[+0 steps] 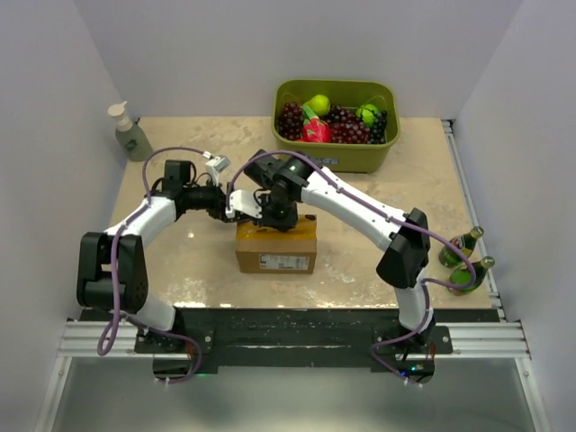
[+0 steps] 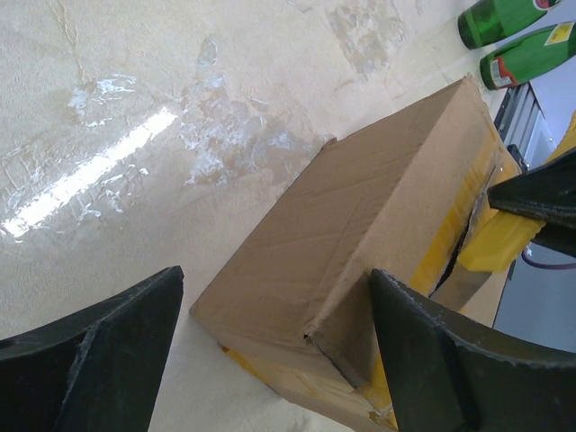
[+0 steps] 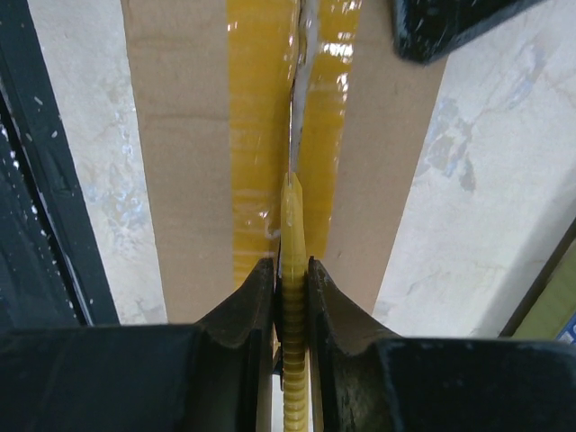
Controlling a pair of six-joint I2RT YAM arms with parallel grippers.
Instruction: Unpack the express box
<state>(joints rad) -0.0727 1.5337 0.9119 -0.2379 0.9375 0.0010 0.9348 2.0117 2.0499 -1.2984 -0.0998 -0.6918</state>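
The express box (image 1: 276, 252) is a brown carton with yellow tape along its top seam (image 3: 247, 135), standing at the table's middle front. My right gripper (image 3: 292, 270) is shut on a yellow ribbed cutter (image 3: 293, 225). The cutter's tip rests in the taped seam, which is split ahead of it. My left gripper (image 2: 274, 297) is open at the box's left end, with one finger (image 2: 432, 360) over the top near a corner and the other (image 2: 99, 351) beside the box (image 2: 360, 216). In the top view both grippers meet over the box's top left.
A green bin (image 1: 335, 155) of fruit stands behind the box. A soap dispenser (image 1: 130, 135) is at the back left. Two green bottles (image 1: 463, 259) stand at the right edge, beside the metal rail (image 1: 468, 189).
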